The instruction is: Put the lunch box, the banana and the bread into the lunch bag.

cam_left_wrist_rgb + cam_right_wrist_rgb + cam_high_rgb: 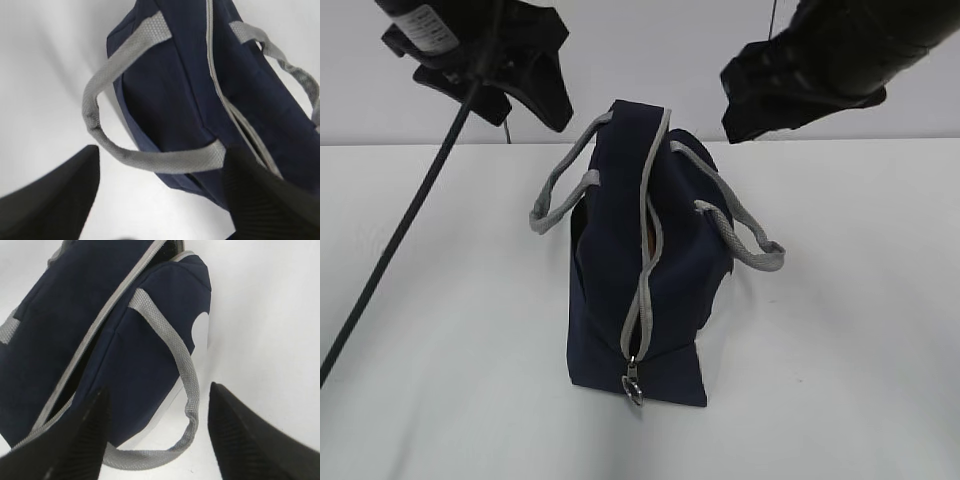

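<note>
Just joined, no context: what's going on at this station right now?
A boxy navy-blue fabric lunch bag with grey webbing handles stands on the white table. Its grey zipper gapes partly open, ring pull at the near end. Both arms hover above it: the left end effector and the right end effector are open and hold nothing. No lunch box, banana or bread is visible outside the bag; something orange-brown shows through the gap.

We see lunch bag [650, 270] contents mostly hidden, an unidentifiable orange sliver in its zipper [650, 215] gap, both arms cropped above.
</note>
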### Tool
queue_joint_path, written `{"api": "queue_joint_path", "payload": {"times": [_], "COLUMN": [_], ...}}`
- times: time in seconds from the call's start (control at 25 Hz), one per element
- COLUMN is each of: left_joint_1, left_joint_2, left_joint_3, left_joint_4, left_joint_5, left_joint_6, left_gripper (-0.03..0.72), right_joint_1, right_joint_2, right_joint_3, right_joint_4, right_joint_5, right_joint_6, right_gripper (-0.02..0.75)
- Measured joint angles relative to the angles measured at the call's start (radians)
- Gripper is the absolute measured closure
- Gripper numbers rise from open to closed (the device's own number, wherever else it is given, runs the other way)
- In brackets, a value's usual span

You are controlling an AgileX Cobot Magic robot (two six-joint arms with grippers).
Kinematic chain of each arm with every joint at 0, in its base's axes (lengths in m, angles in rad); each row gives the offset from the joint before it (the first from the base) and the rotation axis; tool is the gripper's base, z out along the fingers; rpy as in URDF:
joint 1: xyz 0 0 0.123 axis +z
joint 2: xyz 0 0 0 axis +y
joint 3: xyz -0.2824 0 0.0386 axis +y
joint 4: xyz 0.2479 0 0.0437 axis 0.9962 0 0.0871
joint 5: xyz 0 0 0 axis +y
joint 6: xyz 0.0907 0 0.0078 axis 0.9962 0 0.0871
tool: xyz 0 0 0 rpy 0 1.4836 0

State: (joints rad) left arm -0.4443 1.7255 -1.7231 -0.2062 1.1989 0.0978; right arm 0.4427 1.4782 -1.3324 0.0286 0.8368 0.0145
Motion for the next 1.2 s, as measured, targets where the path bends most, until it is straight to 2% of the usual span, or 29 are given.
{"api": "queue_joint_path", "payload": {"times": [0.2,0.44,0.68,0.96,1.12,1.2], "left_joint_1": [0.0,0.0,0.0,0.0,-0.001,-0.001], "left_joint_2": [-0.124,-0.29,-0.377,-0.454,-0.458,-0.458], "left_joint_3": [0.2,0.378,0.503,0.633,0.661,0.664], "left_joint_4": [0.008,0.008,0.007,0.0,0.0,0.0], "left_joint_5": [-0.067,-0.155,-0.214,-0.321,-0.358,-0.367], "left_joint_6": [0.0,0.005,0.026,0.097,0.102,0.105], "left_gripper": [0.176,0.176,0.219,0.247,0.252,0.262], "right_joint_1": [0.0,0.0,0.0,0.0,0.0,0.0], "right_joint_2": [-0.147,-0.253,-0.264,-0.264,-0.229,-0.185], "right_joint_3": [0.223,0.457,0.633,0.834,0.903,0.914], "right_joint_4": [0.05,0.353,0.781,1.427,1.698,1.742], "right_joint_5": [-0.139,-0.237,-0.27,-0.31,-0.287,-0.241], "right_joint_6": [-0.051,-0.404,-0.956,-1.665,-2.01,-2.121], "right_gripper": [0.274,0.275,0.275,0.275,0.276,0.276]}}
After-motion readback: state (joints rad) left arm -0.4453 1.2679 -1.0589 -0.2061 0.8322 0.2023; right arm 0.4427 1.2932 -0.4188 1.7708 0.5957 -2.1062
